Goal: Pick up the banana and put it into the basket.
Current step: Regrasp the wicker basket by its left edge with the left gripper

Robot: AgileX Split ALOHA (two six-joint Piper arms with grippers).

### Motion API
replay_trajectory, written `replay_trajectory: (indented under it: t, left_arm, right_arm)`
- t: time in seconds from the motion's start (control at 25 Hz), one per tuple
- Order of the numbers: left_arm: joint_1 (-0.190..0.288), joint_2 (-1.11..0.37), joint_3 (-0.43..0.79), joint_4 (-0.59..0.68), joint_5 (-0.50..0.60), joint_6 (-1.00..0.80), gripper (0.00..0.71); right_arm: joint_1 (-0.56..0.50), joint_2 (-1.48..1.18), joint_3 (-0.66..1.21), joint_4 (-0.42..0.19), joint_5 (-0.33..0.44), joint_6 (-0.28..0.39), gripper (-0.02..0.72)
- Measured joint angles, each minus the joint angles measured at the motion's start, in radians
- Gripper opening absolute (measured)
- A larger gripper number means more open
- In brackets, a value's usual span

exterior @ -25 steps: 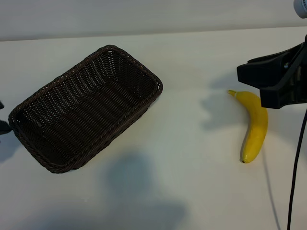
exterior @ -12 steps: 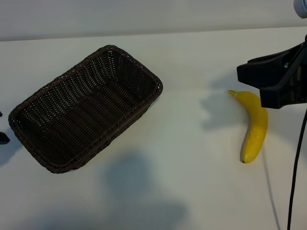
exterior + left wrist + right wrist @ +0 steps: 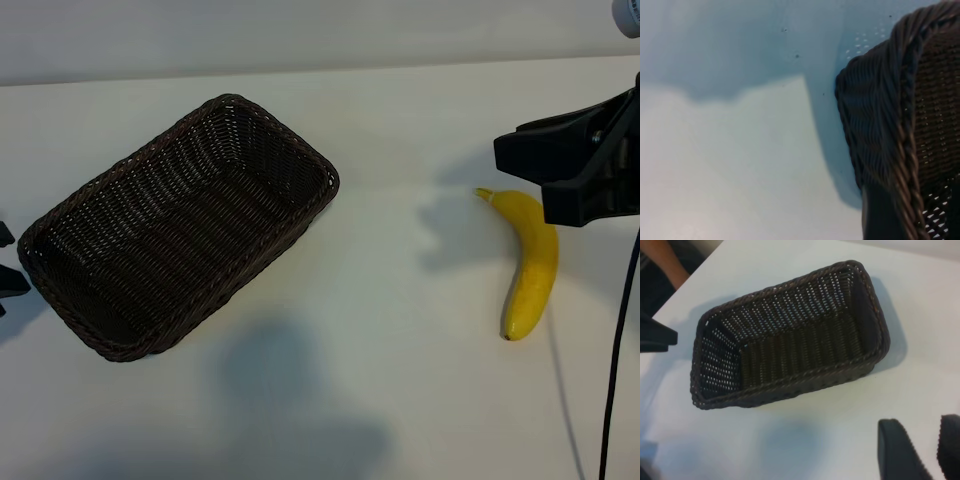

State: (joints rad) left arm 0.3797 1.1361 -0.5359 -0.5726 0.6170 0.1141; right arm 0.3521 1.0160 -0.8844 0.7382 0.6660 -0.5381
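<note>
The yellow banana [image 3: 532,262] lies on the white table at the right, its stem end pointing to the far side. My right gripper [image 3: 530,175] hangs above that stem end, open and empty; its dark fingertips [image 3: 900,452] show in the right wrist view with bare table between them. The brown wicker basket [image 3: 60,215] sits empty at the centre left, also seen from the right wrist [image 3: 790,390]. My left gripper [image 3: 8,258] is at the table's left edge beside the basket's short end, open, with one finger [image 3: 880,215] close to the basket rim [image 3: 905,150].
A black cable [image 3: 618,350] hangs down at the right, next to the banana. A person's arm [image 3: 665,260] shows beyond the table's far corner in the right wrist view. White table [image 3: 400,380] spreads between basket and banana.
The left gripper's fingertips have shifted slightly at the left edge beside the basket. The right gripper, banana and basket have not moved.
</note>
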Motion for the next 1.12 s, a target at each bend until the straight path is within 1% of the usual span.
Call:
replay_trajectory:
  t: [0.28, 0.72, 0.84, 1.04, 1.12]
  left_arm:
    - [0.0, 0.036, 0.0, -0.002, -0.001, 0.003, 0.433]
    - [0.0, 0.091, 0.0, -0.024, -0.043, 0.035, 0.435]
    - [0.0, 0.119, 0.0, -0.082, -0.047, 0.094, 0.435]
    - [0.0, 0.147, 0.0, -0.238, -0.05, 0.238, 0.435]
    - [0.0, 0.154, 0.0, -0.276, -0.05, 0.264, 0.435]
  right_arm:
    - [0.0, 0.0, 0.0, 0.0, 0.0, 0.0, 0.247]
    - [0.0, 0.0, 0.0, 0.0, 0.0, 0.0, 0.247]
    - [0.0, 0.0, 0.0, 0.0, 0.0, 0.0, 0.247]
    - [0.0, 0.0, 0.0, 0.0, 0.0, 0.0, 0.247]
    - [0.0, 0.0, 0.0, 0.0, 0.0, 0.0, 0.247]
